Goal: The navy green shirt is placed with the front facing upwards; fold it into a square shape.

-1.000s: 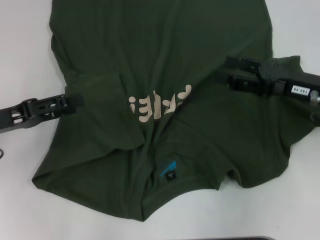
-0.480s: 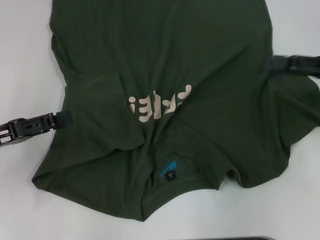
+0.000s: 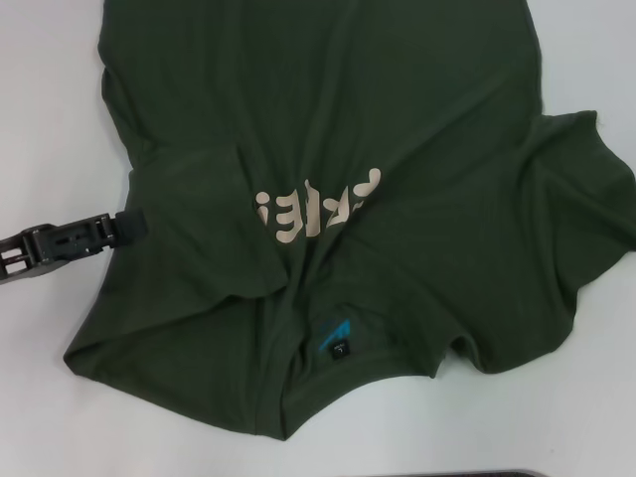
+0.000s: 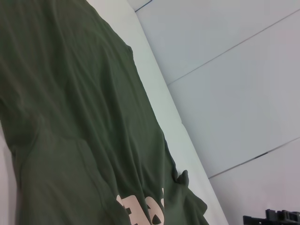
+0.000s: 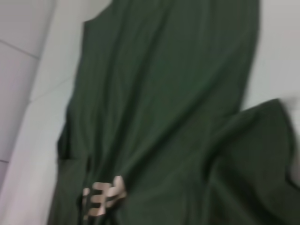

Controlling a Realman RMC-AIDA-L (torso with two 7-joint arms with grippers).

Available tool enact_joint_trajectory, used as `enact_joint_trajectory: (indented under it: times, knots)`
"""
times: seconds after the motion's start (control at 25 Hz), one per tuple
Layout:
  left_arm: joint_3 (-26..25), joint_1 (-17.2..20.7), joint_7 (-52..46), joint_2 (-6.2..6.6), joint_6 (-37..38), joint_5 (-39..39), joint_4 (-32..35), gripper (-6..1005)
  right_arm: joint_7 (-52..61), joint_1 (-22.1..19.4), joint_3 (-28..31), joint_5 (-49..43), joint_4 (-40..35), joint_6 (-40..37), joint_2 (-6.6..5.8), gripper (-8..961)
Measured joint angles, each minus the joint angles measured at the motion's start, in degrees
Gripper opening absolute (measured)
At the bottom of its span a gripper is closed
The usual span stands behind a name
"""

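**Shirt spread on counter, left gripper at its edge**

The navy green shirt (image 3: 338, 199) lies spread front-up on the white counter (image 3: 50, 109), collar nearest the robot. Its beige lettering (image 3: 316, 211) reads upside down from the head view, partly swallowed by a diagonal crease. The small blue label (image 3: 335, 335) shows inside the neckline. The sleeve on the robot's right fans outward; the left side is bunched and folded inward. The left gripper (image 3: 127, 226) lies low over the counter, its tip touching the shirt's left edge; whether its jaws are released or clenched cannot be told. The right gripper is out of the head view.
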Motion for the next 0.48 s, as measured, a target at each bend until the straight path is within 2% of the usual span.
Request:
enact_joint_trajectory:
  times: [0.32, 0.4, 0.48]
  knots:
    - [-0.1, -0.3, -0.4, -0.13, -0.1, 0.0, 0.0, 714, 2.6, 1.0, 0.5, -3.2, 0.1, 4.7, 0.38, 871]
    - [-0.1, -0.3, -0.5, -0.17, -0.1, 0.0, 0.0, 713, 2.8, 1.0, 0.5, -3.3, 0.3, 6.6, 0.85, 871]
    - [-0.4, -0.3, -0.5, -0.18, -0.1, 0.0, 0.0, 713, 2.6, 1.3, -0.2, -3.4, 0.6, 9.6, 2.17, 871]
